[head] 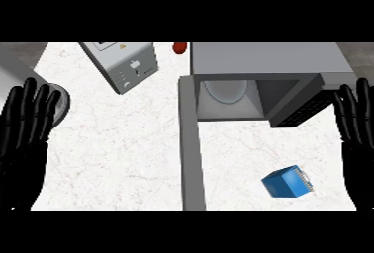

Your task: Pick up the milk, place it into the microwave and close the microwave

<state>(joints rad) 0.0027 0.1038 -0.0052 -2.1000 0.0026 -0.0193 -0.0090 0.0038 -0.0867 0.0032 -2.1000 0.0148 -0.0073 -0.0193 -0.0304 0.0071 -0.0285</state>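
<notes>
The blue milk (289, 182) carton sits on the white bench (116, 148), near the robot's right side, in front of the open microwave (256, 79), and nothing touches it. The microwave's door (191, 148) swings out toward us. The left hand (25, 123) and the right hand (358, 123) rest at the sides with fingers straight and spread, holding nothing.

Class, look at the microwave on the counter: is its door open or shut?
Open. The microwave shows its inner cavity with the round plate, and its door swings out toward the viewer.
</notes>
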